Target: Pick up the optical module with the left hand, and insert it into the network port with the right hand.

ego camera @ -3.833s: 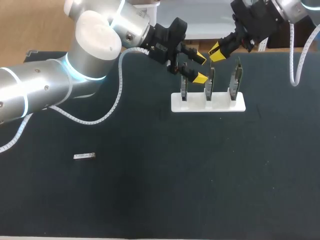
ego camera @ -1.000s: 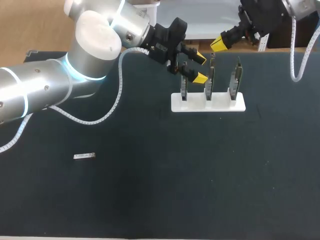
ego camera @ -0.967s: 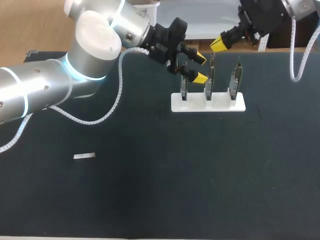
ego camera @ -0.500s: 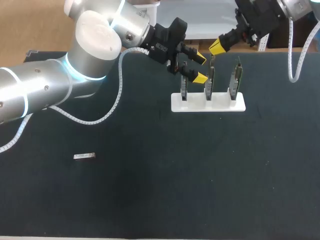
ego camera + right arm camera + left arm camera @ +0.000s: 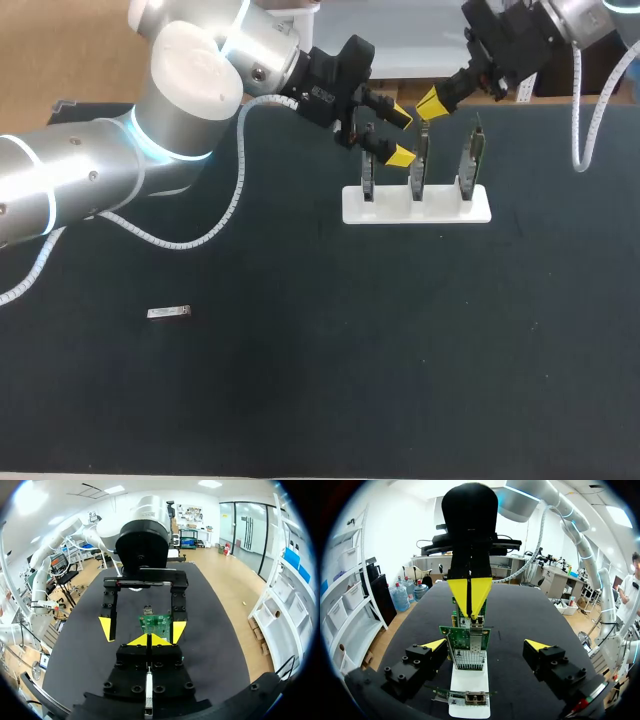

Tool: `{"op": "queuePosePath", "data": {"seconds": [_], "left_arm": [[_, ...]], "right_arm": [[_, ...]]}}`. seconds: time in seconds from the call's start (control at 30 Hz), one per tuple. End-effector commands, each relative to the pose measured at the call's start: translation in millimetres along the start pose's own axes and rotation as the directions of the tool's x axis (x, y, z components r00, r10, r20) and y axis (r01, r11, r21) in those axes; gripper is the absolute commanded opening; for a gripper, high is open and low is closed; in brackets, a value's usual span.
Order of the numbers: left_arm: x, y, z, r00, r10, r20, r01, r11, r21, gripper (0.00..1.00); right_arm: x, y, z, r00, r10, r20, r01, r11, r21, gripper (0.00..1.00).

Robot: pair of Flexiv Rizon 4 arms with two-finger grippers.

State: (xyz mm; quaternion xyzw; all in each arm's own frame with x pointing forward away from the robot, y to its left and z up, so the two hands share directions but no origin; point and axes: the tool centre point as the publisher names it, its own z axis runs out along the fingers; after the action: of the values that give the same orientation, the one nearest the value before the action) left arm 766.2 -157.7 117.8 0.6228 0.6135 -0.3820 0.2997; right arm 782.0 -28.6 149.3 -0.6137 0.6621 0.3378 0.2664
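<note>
Yellow-tipped left hand (image 5: 398, 135) stands open by the white rack (image 5: 390, 211); right hand (image 5: 432, 102) is pinched closed above it.

Head view high above table (image 5: 400, 350), wrist views close, facing each other across the shared upright boards (image 5: 468, 642)

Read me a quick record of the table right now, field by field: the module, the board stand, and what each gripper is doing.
module: in the port at the top of the middle board, under the right gripper's tips
stand: white base with three circuit boards upright in a row
left gripper: open, by the row of boards, gripping nothing
right gripper: tips shut together, just above the middle board
task state: module already picked up and put in the port
</note>
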Motion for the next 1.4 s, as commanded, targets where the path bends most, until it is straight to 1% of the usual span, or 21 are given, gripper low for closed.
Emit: {"op": "queuePosePath", "data": {"seconds": [0.03, 0.7, 0.87, 0.93, 1.0, 1.07, 1.23, 1.3, 1.4], "left_arm": [[-0.7, 2.5, 0.2, 1.000, -0.001, -0.004, 0.001, 1.000, 0.005, 1.00], [-0.7, 2.5, 0.2, 1.000, -0.001, -0.004, 0.001, 1.000, 0.005, 1.00], [-0.7, 2.5, 0.2, 1.000, -0.001, -0.004, 0.001, 1.000, 0.005, 1.00], [-0.7, 2.5, 0.2, 1.000, -0.001, -0.004, 0.001, 1.000, 0.005, 1.00], [-0.7, 2.5, 0.2, 1.000, -0.001, -0.004, 0.001, 1.000, 0.005, 1.00], [-0.7, 2.5, 0.2, 1.000, -0.001, -0.004, 0.001, 1.000, 0.005, 1.00], [-0.7, 2.5, 0.2, 1.000, -0.001, -0.004, 0.001, 1.000, 0.005, 1.00], [-0.7, 2.5, 0.2, 1.000, -0.001, -0.004, 0.001, 1.000, 0.005, 1.00], [-0.7, 2.5, 0.2, 1.000, -0.001, -0.004, 0.001, 1.000, 0.005, 1.00]], "right_arm": [[4.9, -4.4, 3.1, 1.000, 0.012, 0.004, -0.012, 1.000, -0.009, 0.00], [17.7, -8.3, 14.3, 0.998, 0.058, 0.000, -0.058, 0.998, -0.027, 0.00], [15.3, -6.9, 11.5, 0.998, 0.057, 0.010, -0.057, 0.998, -0.021, 0.00], [10.3, -6.0, 5.5, 0.998, 0.055, 0.038, -0.054, 0.998, -0.017, 0.00], [7.2, -5.9, 0.9, 0.998, 0.051, 0.039, -0.050, 0.999, -0.013, 0.00], [3.7, -8.0, -8.6, 0.996, 0.050, 0.077, -0.050, 0.999, -0.006, 0.00], [-3.0, -10.0, -31.5, 0.991, 0.020, 0.131, -0.023, 1.000, 0.019, 0.00], [-3.3, -9.4, -44.7, 0.989, 0.004, 0.149, -0.008, 1.000, 0.025, 0.00], [4.2, -6.9, -62.5, 0.987, -0.018, 0.161, 0.015, 1.000, 0.020, 0.00]]}}
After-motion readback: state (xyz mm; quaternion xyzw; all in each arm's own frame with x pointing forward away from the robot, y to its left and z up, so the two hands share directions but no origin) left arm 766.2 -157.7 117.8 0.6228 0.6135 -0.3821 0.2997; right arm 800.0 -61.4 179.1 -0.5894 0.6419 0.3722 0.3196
